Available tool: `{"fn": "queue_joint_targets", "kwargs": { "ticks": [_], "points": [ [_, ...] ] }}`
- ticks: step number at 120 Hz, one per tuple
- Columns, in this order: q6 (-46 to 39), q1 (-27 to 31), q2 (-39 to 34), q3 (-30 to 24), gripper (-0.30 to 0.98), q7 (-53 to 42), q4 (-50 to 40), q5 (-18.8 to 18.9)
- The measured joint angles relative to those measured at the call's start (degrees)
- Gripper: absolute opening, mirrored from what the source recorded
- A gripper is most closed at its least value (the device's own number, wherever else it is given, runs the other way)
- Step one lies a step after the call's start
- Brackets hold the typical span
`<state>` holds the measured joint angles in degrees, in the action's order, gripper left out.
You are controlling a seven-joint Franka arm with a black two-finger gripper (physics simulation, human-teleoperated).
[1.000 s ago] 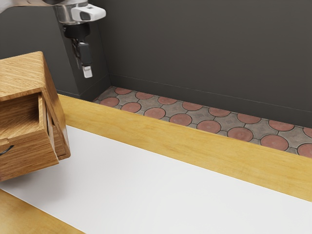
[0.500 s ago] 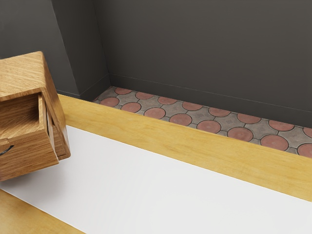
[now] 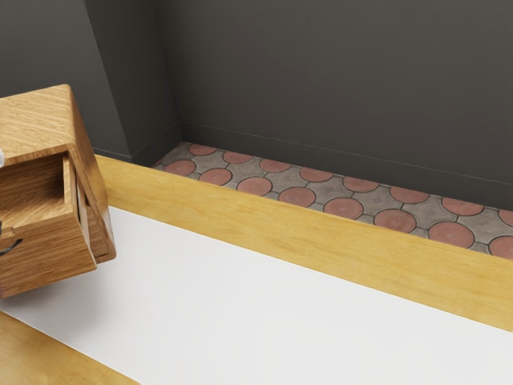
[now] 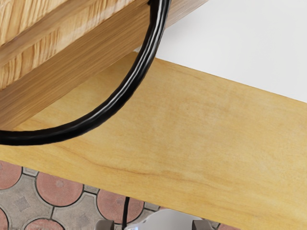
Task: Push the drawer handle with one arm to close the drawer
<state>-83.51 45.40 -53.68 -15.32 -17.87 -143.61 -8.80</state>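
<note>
At the exterior view's left edge, a sliver of my gripper (image 3: 2,158) shows beside the wooden cabinet (image 3: 36,120). The cabinet's drawer (image 3: 52,261) stands pulled out, with its dark curved handle (image 3: 10,246) on the front. In the wrist view the handle (image 4: 117,100) is a large black arc close to the hand, joined to wood at the upper left. My gripper (image 4: 153,225) has its dark fingertips wide apart at the lower edge; neither touches the handle there.
A white strip (image 3: 240,297) runs along the yellow wooden table (image 3: 264,216). Beyond the table edge lie round red floor tiles (image 3: 296,196) and a dark wall (image 3: 345,88). A pale rounded object (image 4: 168,221) appears between the fingertips in the wrist view.
My hand was above and behind the cabinet a second ago, then left the exterior view; part of it is back at the left edge. Drawer and cabinet have not moved.
</note>
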Motion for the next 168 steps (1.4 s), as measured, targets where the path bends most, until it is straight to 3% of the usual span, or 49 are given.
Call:
{"fn": "queue_joint_targets", "kwargs": {
  "ticks": [20, 45, 101, 168],
  "points": [
    [-1.21, 1.46, -0.98, -0.59, -0.02, 6.28, -2.53, -2.79],
    [-4.79, 4.24, 0.55, -1.83, -0.08, 12.01, -3.18, -4.32],
    [-10.27, 5.75, 5.69, -1.76, -0.10, 19.24, -2.06, -4.63],
    [-16.78, 5.93, 15.39, -1.59, -0.10, 21.02, 2.66, -3.75]
  ]
}}
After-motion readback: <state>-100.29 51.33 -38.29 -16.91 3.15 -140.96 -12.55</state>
